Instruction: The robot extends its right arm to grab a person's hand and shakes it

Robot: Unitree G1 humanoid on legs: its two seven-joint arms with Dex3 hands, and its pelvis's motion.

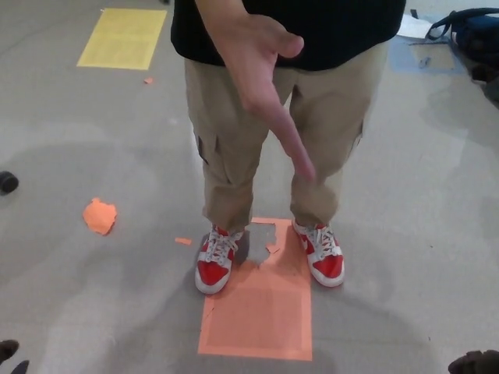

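A person in a black top, tan cargo trousers and red-and-white shoes stands facing me. Their hand (261, 78) reaches out toward me at upper centre, flat and open, thumb up, its tip pointing down and forward. Only a dark edge of my right hand (474, 363) shows in the bottom right corner, far below and to the right of the person's hand, not touching it. A dark sliver of my left hand (9, 352) shows in the bottom left corner. Too little of either hand is visible to tell how it stands.
The person's shoes (269, 261) stand at the far end of an orange taped rectangle (257, 312) on the grey floor. An orange scrap (100, 216) lies at left, a small black object (7, 182) at the left edge, a yellow floor patch (123, 37) at the back left, and a dark bag (474, 31) at the back right.
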